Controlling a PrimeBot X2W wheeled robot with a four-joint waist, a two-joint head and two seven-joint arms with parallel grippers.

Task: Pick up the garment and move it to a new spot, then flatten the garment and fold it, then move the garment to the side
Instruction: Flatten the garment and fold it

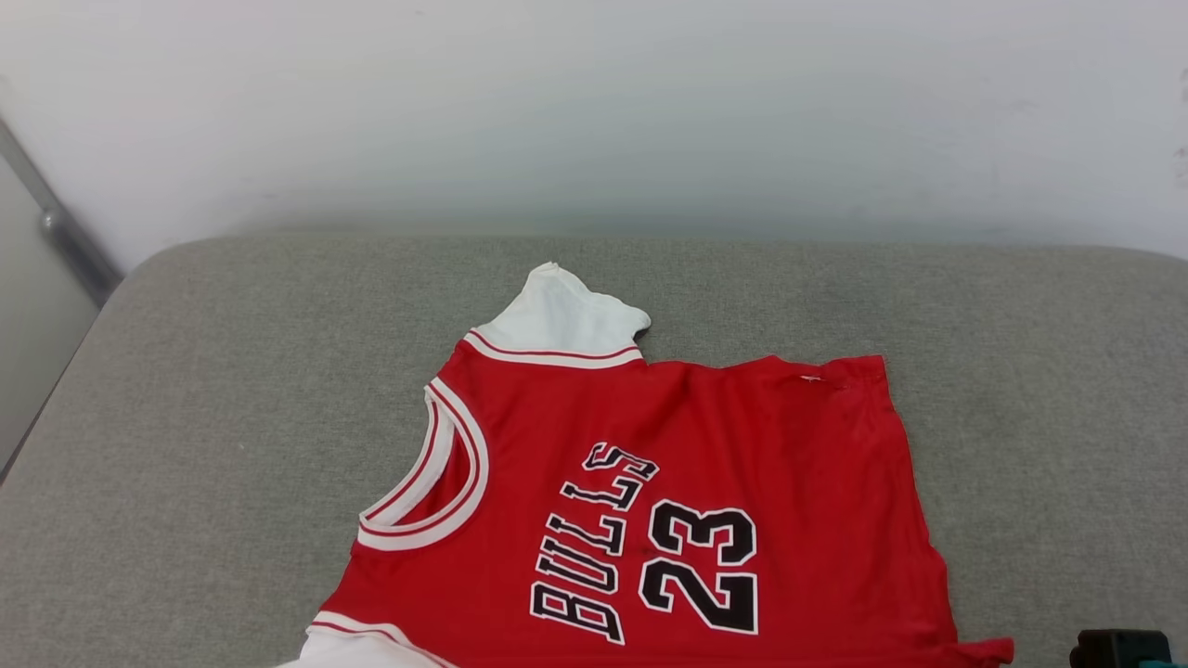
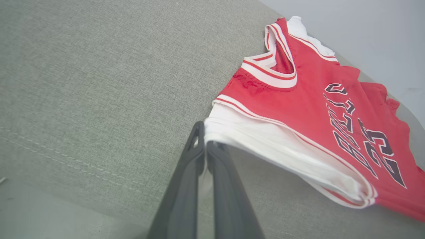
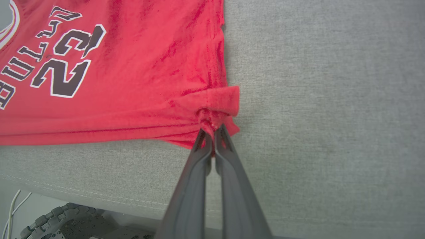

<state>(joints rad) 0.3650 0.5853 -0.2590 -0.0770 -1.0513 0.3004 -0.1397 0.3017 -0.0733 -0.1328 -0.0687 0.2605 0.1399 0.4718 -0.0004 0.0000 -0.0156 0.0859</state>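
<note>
The garment (image 1: pixel 705 445), a red jersey with white sleeves and black "BULLS 23" lettering, lies face up on the grey cushion (image 1: pixel 186 445), its neck toward the left. In the left wrist view my left gripper (image 2: pixel 205 143) is shut on the edge of the near white sleeve (image 2: pixel 265 139), which is lifted slightly off the cushion. In the right wrist view my right gripper (image 3: pixel 212 132) is shut on the bunched red hem corner (image 3: pixel 217 109) of the garment (image 3: pixel 126 73). A dark part of the right gripper (image 1: pixel 1118 648) peeks in at the bottom right of the head view.
A pale wall (image 1: pixel 594 111) rises behind the cushion. A metal bar (image 1: pixel 56 232) slants at the far left. Below the cushion's front edge, the right wrist view has a ridged wheel (image 3: pixel 46 219) and thin white cables (image 3: pixel 11 205).
</note>
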